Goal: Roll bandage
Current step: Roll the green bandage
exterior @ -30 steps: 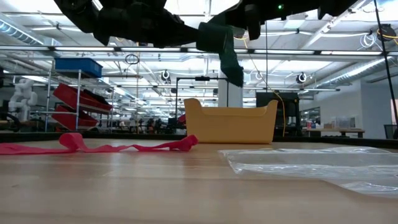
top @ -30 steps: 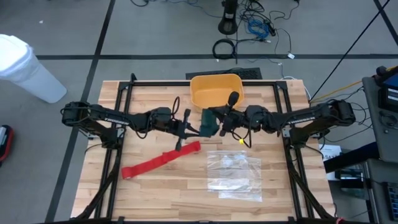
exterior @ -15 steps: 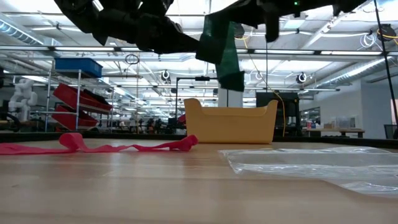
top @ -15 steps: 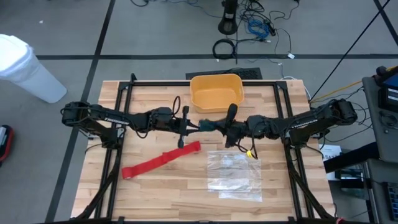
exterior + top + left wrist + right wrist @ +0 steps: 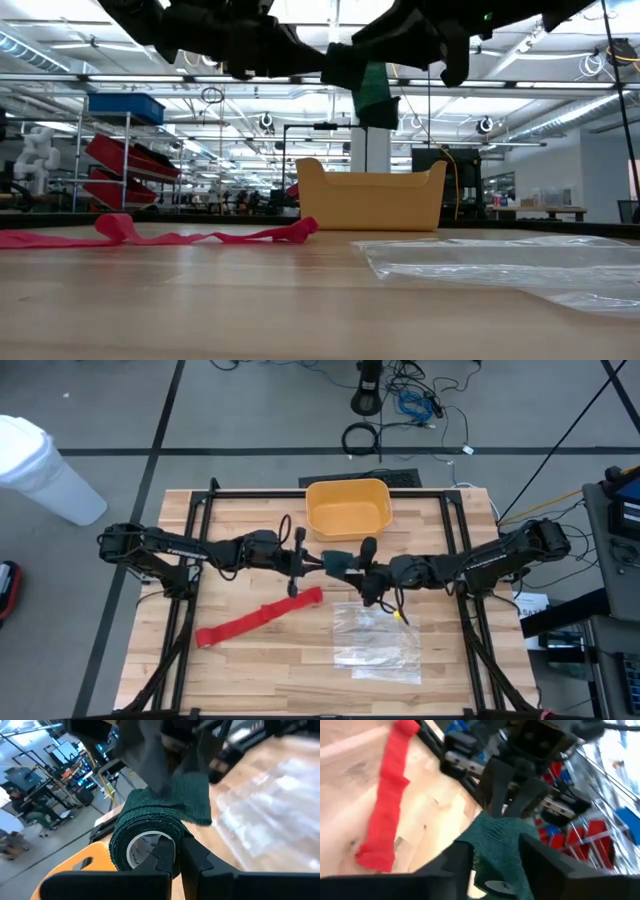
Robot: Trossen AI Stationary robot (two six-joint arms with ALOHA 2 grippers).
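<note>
A dark green bandage roll (image 5: 145, 827) with a white core hangs above the table's middle (image 5: 338, 560), and my left gripper (image 5: 318, 563) is shut on it. The roll's loose end (image 5: 500, 845) lies between the spread fingers of my right gripper (image 5: 360, 567), which comes at the roll from the right and is open. A long red bandage strip (image 5: 260, 617) lies flat on the wood, left of the middle, with no gripper on it. My left gripper holds the green roll by its wall at the open side of the core (image 5: 162, 851). One finger seems to reach into the core and one stays outside. The fingers come level from the table's left. The roll is lifted clear, its loose end (image 5: 192, 802) hanging off it. My right gripper has its fingers (image 5: 457, 862) on either side of the loose green end; whether they touch it, I cannot tell.
A yellow bin (image 5: 347, 508) stands at the far middle of the table. A clear crinkled plastic bag (image 5: 380, 640) lies flat near the front right. Bare wood shows in front of the red strip and at the far left.
My right gripper has moved a little toward the table's near edge, closing in on the roll, and its wrist has turned. The green loose end, which hung long below the roll, now hangs shorter. My left gripper has kept the roll in place.
</note>
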